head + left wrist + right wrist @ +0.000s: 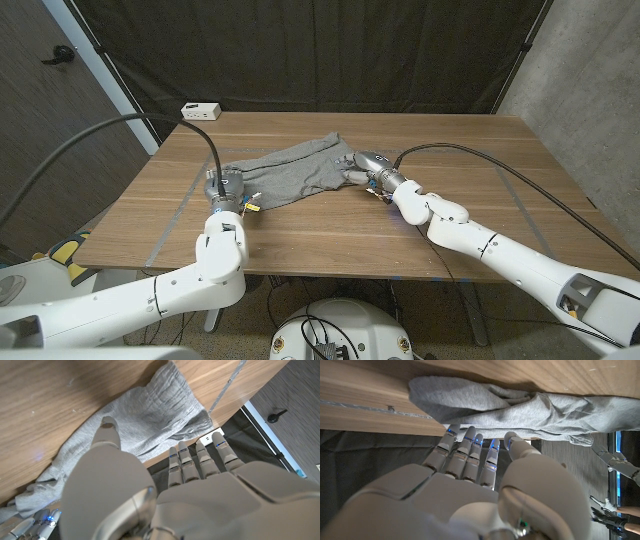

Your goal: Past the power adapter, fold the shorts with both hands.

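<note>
The shorts (292, 170), grey and rumpled, are spread across the middle of the wooden table (450, 220). Their right end is touched by the right hand (366, 170); whether cloth is pinched cannot be told. Their left end is met by the left hand (226, 190), fingers (200, 460) extended, nothing visibly held. A white power adapter (200, 110) is seen at the far left corner.

Grey shorts (290, 168), a plain heathered grey with no print, lying on a warm brown wood-grain table (330, 235) marked with thin grey tape lines; both arms are glossy white, the left hand (228, 190) silver-grey, the right hand (368, 170) silver-grey with little blue lights glowing on its fingers (470, 450); a white power adapter (200, 110) at the far left edge; black curtain behind
</note>
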You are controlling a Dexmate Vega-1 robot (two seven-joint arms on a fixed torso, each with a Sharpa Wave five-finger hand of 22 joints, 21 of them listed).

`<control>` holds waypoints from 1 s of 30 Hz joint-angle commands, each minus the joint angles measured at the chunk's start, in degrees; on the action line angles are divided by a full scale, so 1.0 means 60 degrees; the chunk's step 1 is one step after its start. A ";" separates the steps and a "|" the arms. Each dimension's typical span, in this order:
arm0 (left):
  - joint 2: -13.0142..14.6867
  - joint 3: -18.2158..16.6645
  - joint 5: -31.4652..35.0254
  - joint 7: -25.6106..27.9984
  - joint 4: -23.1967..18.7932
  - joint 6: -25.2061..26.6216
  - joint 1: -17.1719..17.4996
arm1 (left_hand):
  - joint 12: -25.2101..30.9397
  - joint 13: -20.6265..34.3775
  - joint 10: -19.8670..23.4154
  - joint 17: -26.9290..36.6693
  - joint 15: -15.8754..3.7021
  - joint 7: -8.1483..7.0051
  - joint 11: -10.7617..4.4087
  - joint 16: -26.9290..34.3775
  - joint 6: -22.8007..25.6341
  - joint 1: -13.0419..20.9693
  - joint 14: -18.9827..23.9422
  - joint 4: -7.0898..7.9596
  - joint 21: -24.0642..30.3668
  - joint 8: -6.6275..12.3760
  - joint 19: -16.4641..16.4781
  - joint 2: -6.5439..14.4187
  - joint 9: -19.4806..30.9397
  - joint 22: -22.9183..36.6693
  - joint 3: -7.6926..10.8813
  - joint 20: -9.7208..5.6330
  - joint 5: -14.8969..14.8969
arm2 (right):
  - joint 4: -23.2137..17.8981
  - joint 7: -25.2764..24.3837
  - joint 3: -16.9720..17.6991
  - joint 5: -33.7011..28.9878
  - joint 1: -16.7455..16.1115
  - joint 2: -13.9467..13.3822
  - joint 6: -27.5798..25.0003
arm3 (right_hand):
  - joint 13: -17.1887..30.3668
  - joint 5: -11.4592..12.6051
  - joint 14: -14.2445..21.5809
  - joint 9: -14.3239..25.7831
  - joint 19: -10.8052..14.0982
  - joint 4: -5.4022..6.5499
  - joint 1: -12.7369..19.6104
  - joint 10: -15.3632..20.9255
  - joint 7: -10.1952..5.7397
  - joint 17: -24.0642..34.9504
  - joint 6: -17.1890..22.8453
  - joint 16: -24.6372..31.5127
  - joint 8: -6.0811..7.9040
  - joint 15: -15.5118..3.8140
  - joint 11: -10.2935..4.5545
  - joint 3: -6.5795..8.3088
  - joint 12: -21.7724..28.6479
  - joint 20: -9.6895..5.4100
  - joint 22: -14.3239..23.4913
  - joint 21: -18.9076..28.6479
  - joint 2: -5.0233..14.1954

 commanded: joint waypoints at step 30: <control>-0.2085 -0.1286 0.7553 -0.6586 0.2745 -0.2850 0.1015 | 0.0465 -0.0017 0.1644 -0.0044 -0.0782 -0.0479 -0.0665 0.0218 0.0839 0.4703 0.1134 -0.0734 -0.0074 0.0317 0.0913 0.2625 -0.0023 0.0109 0.1729 -0.0534 -0.0126 | 0.0770 0.0405 -0.0270 0.0127 0.0224 0.0144 0.0647 | -0.0104 -0.0023 0.0047 0.0008 0.0036 -0.0156 -0.0036 0.0082 0.0043 -0.0101 0.0220 0.0134 0.0044 -0.0549 0.0023 -0.0001 0.0045 0.0015 0.0015 -0.0019 0.0209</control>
